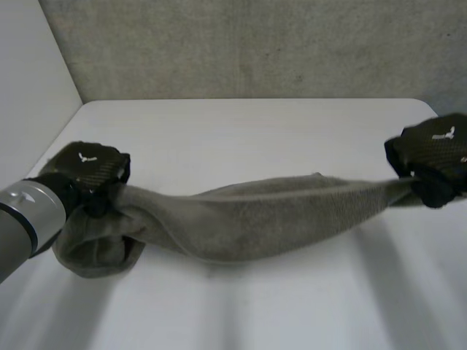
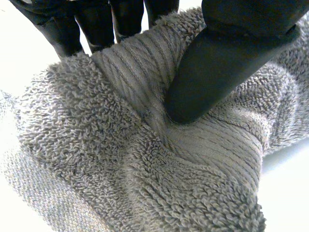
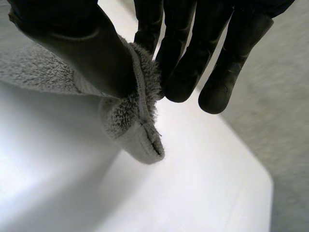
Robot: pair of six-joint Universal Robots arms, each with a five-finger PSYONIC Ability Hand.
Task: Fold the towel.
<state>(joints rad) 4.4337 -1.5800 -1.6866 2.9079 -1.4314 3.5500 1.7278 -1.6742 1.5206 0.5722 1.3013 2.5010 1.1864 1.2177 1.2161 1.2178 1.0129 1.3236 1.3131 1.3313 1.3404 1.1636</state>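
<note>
A grey terry towel [image 1: 255, 215] hangs stretched in a sagging band between my two hands above the white table [image 1: 241, 131]. My left hand [image 1: 91, 171] grips its left end, where the cloth bunches and droops below the hand. In the left wrist view the thumb [image 2: 212, 67] presses the towel's ribbed band [image 2: 145, 72] against the fingers [image 2: 96, 24]. My right hand [image 1: 434, 164] holds the right end off the table. In the right wrist view the thumb [image 3: 82, 48] and fingers [image 3: 183, 63] pinch a towel corner [image 3: 137, 121], whose tip hangs below them.
A grey wall [image 1: 248, 44] rises behind the table's far edge. The table's left edge [image 1: 51, 138] runs diagonally near my left arm, with a pale wall beyond it. Bare tabletop lies in front of and behind the towel.
</note>
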